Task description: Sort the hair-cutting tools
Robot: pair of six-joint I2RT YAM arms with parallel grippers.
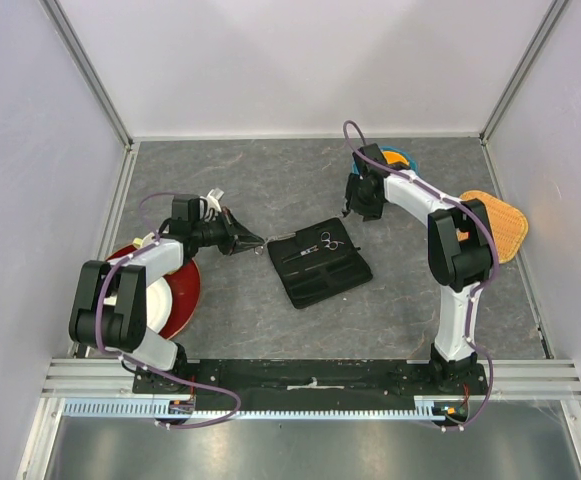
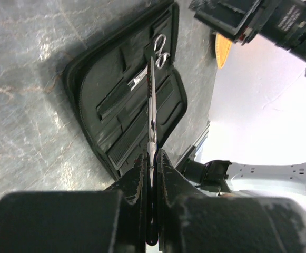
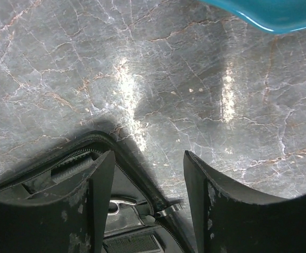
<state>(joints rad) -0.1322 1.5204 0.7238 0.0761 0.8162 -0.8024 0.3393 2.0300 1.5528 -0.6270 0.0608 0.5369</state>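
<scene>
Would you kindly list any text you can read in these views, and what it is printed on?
None is legible.
Faint white print on the right arm's black housing: too blurred to read.
No lettering shows on the case, the scissors or the slim tool in the left claw.

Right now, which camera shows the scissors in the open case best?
Left wrist: the scissors lie in the open case, loops and blades clear, though the second pair in the left gripper crosses them. Top view shows them tiny; right wrist only a silver glint, perhaps them.
</scene>
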